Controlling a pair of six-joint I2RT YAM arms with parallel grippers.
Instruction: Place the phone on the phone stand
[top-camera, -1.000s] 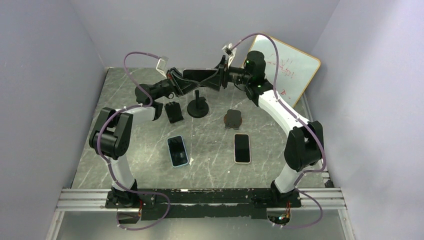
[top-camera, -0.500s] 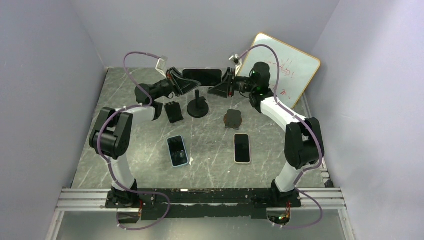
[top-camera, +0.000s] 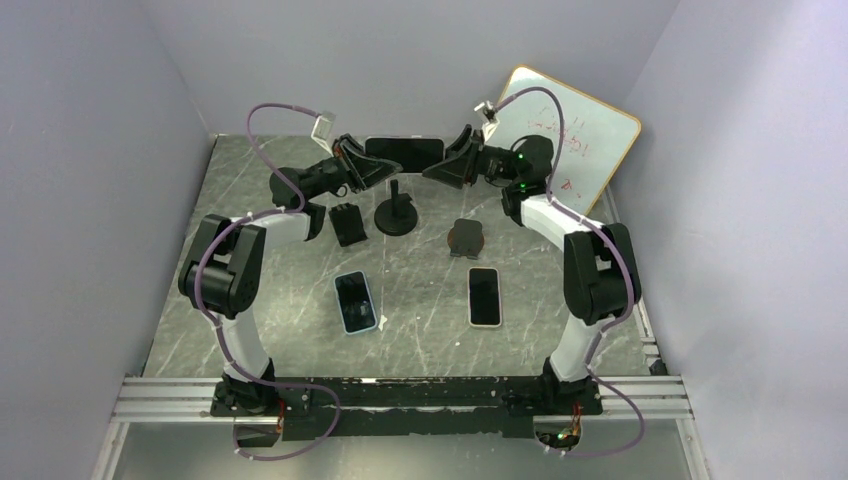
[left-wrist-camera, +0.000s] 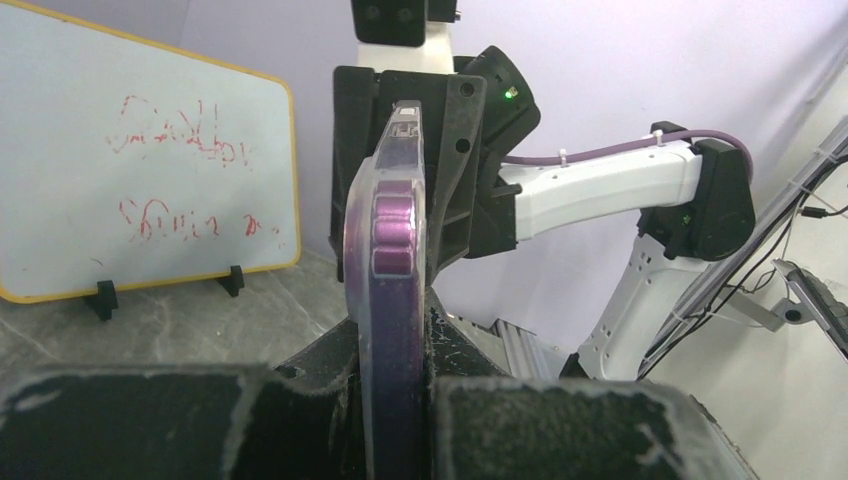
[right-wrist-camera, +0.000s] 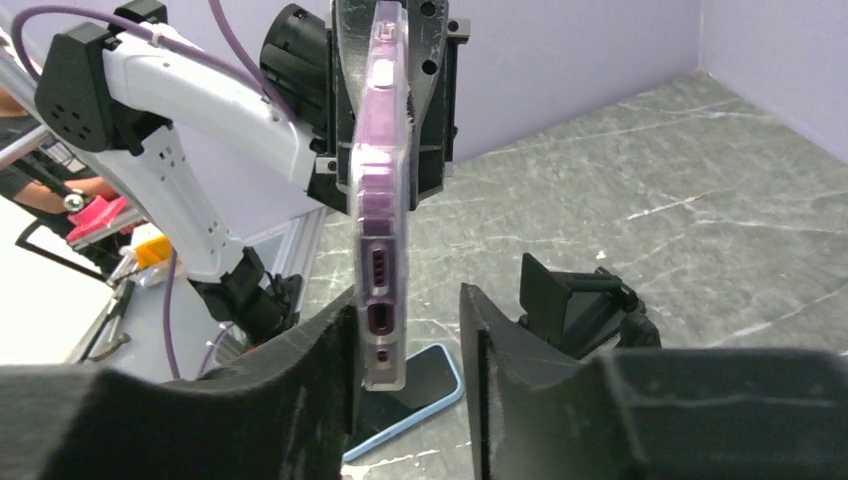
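Phone (top-camera: 403, 152) is up in the air at the back of the tabletop (top-camera: 420, 330), lying lengthwise and level between the two arms, right above the post of the stand (top-camera: 396, 212) and not touching it. From overhead it shows a long dark face. Close up it comes edge-on: a slim body in a clear case tinted purple, with purple side buttons, and ports and a small hole in its end.

The left tool (left-wrist-camera: 397, 400) is pinching one end hard, both pads pressed flat against the case. The right tool (right-wrist-camera: 410, 370) straddles the other end with its jaws spread: the phone sits against one finger (right-wrist-camera: 335, 390), with a clear gap to the other.

Down on the tabletop, two more phones lie flat near the middle, one with a blue rim (top-camera: 356, 302) and one with a white rim (top-camera: 484, 296). A whiteboard (top-camera: 585, 140) with red scribbles leans at the back right.
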